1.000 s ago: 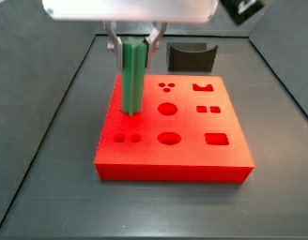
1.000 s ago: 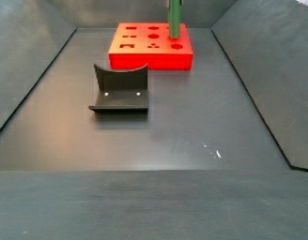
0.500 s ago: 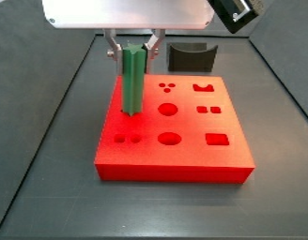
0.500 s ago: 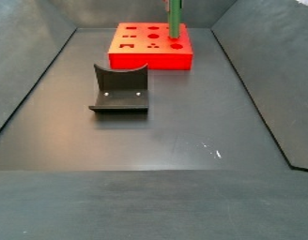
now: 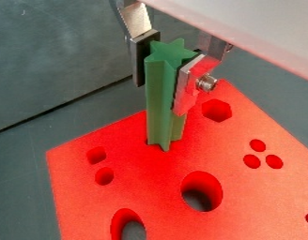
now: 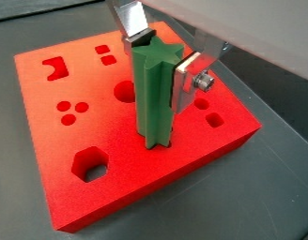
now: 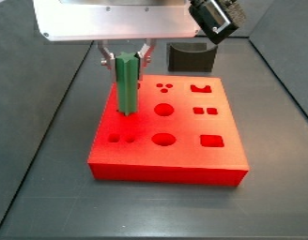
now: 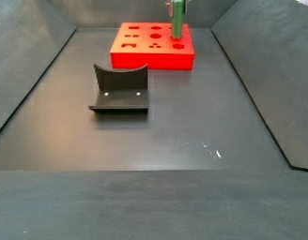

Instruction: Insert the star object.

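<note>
The star object [image 7: 127, 82] is a long bright green ridged rod, held upright. My gripper [image 7: 127, 54] is shut on its upper part, one pad on each side, as both wrist views show [image 5: 168, 64] [image 6: 161, 58]. The rod's lower end meets the top face of the red block [image 7: 182, 155] near its left edge; in both wrist views [image 5: 161, 143] [image 6: 154, 142] it sits at a hole there. How deep it goes I cannot tell. In a side view the rod [image 8: 177, 19] stands at the red block's [image 8: 150, 58] right end, the gripper's fingertips just in frame at the top.
The red block has several shaped holes: round [image 7: 164, 109], square [image 7: 213, 142], small dots [image 7: 161, 89]. A dark grey curved block [image 7: 188, 55] stands behind the red block. The dark L-shaped fixture [image 8: 119, 89] stands on the floor. Dark walls ring the floor.
The red block and rod sit slightly lower and further left in the side view. The gripper stays shut on the rod, which looks a little lower against the block.
</note>
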Controlling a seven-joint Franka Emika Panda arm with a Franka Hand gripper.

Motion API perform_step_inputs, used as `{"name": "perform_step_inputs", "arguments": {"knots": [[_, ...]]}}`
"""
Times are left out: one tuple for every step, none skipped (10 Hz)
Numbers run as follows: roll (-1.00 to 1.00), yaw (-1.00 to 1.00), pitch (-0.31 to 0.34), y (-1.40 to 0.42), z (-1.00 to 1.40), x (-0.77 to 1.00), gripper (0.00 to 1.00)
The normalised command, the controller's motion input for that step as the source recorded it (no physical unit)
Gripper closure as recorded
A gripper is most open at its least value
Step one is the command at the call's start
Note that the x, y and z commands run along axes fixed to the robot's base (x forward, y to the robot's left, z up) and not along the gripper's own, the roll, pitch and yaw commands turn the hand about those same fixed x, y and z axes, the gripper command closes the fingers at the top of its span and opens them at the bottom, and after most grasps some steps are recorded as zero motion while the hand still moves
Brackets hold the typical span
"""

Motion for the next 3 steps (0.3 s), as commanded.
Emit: {"name": "perform_step_inputs", "arguments": {"knots": [[0.17,0.01,-0.18,-0.07,-0.79,-0.18,1.0],[-0.02,0.0,-0.003,0.0,0.0,0.0,1.0],[0.0,0.0,0.0,0.0,0.0,0.0,1.0]]}}
